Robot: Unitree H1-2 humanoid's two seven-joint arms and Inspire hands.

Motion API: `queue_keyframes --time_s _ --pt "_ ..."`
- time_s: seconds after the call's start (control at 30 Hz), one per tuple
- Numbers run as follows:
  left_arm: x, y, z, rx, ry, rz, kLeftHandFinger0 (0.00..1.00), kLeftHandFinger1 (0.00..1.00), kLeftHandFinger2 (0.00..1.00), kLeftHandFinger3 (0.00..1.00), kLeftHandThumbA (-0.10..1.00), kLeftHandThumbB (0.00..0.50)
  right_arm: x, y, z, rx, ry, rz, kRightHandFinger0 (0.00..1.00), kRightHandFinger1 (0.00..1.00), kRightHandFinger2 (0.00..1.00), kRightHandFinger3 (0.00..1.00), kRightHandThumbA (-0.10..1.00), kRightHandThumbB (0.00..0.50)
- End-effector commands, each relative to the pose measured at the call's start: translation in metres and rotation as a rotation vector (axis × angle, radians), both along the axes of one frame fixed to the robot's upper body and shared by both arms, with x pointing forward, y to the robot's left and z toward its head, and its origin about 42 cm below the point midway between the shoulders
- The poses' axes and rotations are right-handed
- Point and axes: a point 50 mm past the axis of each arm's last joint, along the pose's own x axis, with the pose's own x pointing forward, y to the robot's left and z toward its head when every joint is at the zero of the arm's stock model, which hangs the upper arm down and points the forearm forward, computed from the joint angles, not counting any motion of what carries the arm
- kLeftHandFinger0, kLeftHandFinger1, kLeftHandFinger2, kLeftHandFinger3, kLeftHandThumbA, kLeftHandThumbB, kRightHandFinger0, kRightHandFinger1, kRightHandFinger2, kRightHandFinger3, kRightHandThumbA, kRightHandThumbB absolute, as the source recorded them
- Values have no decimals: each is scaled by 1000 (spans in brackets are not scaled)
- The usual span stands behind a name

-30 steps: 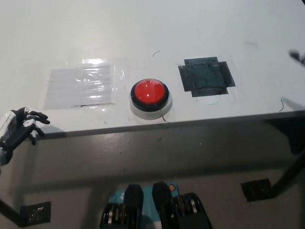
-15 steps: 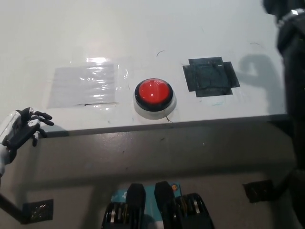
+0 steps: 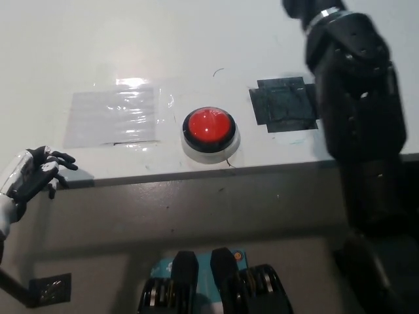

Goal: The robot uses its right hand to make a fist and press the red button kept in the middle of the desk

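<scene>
The red button (image 3: 209, 126), a dome in a black ring on a white base, sits near the front middle of the white desk (image 3: 196, 46). My black right arm (image 3: 357, 104) reaches up over the desk's right side, well to the right of the button. Its forearm hides part of the dark tape patch. My right hand (image 3: 300, 6) is cut off by the top edge beyond the silver wrist ring, above and right of the button. My white left hand (image 3: 33, 173) rests at the desk's front left edge, fingers apart and loosely curled, holding nothing.
A clear shiny tape sheet (image 3: 114, 116) lies left of the button. A dark tape patch (image 3: 281, 104) lies to its right. The desk's front edge (image 3: 196, 171) runs just below the button, with grey floor beneath.
My right arm has swung in from the right edge toward the middle and now covers the dark patch's right part. The left hand and button stay put.
</scene>
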Motion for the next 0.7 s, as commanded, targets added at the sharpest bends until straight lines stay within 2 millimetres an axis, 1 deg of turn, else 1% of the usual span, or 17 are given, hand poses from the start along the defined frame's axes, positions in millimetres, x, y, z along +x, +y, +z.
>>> queue_keyframes --time_s 0.0,0.03,0.07,0.1,0.13,0.17,0.2,0.23,0.33,0.4,0.43,0.47,0.5,0.6,0.67 --pt "7 1 19 8 -57 -12 150 293 435 579 504 0 -6 30 1 6 -51 82 0 0 278 328 1000 358" --pt "7 1 19 8 -57 -12 148 292 433 578 503 0 -6 31 0 6 -50 83 0 0 280 330 1000 359" --pt "7 1 20 11 -61 -13 158 299 441 582 497 0 -6 34 -6 10 -43 91 0 0 281 330 1000 349" --pt "8 1 22 16 -67 -17 164 304 459 596 490 0 -5 39 -15 18 -16 96 0 0 285 333 1000 356" --pt "8 1 22 25 -67 -15 189 317 475 611 493 0 -5 46 -32 26 29 97 0 0 300 347 1000 358" --pt "8 1 22 26 -67 -15 191 318 477 614 495 0 -5 47 -34 27 33 97 0 0 302 350 1000 357" --pt "9 0 24 24 -74 -18 182 309 467 609 500 0 -3 48 -41 36 41 111 0 0 306 356 1000 357" --pt "9 -1 25 24 -78 -22 168 298 458 591 507 0 -2 53 -58 41 62 124 0 0 310 339 1000 349" --pt "11 -2 26 20 -78 -24 166 293 442 580 503 0 0 56 -78 54 91 131 0 0 311 338 1000 329" --pt "11 -1 26 22 -78 -24 166 292 443 583 500 0 1 57 -87 61 103 131 0 0 304 341 1000 320" --pt "11 -1 26 29 -79 -24 181 297 452 597 503 0 1 58 -93 69 104 140 0 0 295 335 1000 308" --pt "13 -1 28 31 -83 -24 190 307 460 604 505 0 1 57 -103 59 132 131 0 0 307 354 1000 313" --pt "13 -1 28 31 -83 -24 191 308 461 605 506 0 2 57 -103 59 131 131 0 0 309 357 1000 313" --pt "13 -2 28 16 -81 -26 171 296 445 589 494 0 1 55 -121 59 156 144 0 0 313 358 1000 283" --pt "14 -1 32 20 -89 -29 171 292 437 576 492 0 2 54 -123 64 160 143 0 0 308 352 1000 278"
